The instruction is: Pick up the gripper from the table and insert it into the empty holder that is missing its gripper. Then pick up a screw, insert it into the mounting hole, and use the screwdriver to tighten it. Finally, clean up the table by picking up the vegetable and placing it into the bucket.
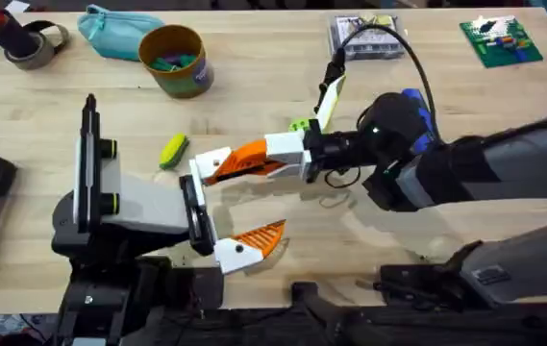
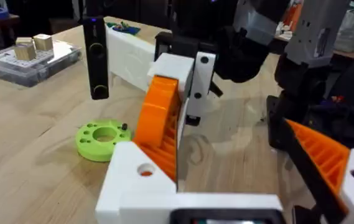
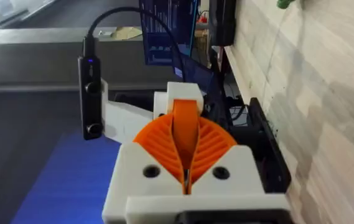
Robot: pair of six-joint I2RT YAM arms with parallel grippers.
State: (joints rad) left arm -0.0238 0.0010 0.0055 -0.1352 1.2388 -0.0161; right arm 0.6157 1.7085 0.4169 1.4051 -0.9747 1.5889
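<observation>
right tool (image 1: 217,165): closed on the gripper (image 1: 244,160), at upper holder (image 1: 199,169)
left tool: can't tell
risk: misaligned seating, the gripper jams/slips

- Overhead view: bright, even light from above on the pale table (image 1: 283,86); no hard glare on the wood.
- Soft, short shadows lie under the right arm (image 1: 465,163), falling toward the near edge of the table.
- The dark arm bases at the lower edge are dim, and detail is lost there.
- The bucket (image 1: 175,60) and the pouch (image 1: 114,31) are lit evenly, with thin shadows at their bases.
- Left wrist view: the near white mount (image 2: 164,186) is soft and out of focus; the green ring (image 2: 103,140) is sharper.
- The room behind is dim.
- Right wrist view: the wood shows a pale sheen; the background is blurred, with a blue cast on the floor (image 3: 71,186).
</observation>
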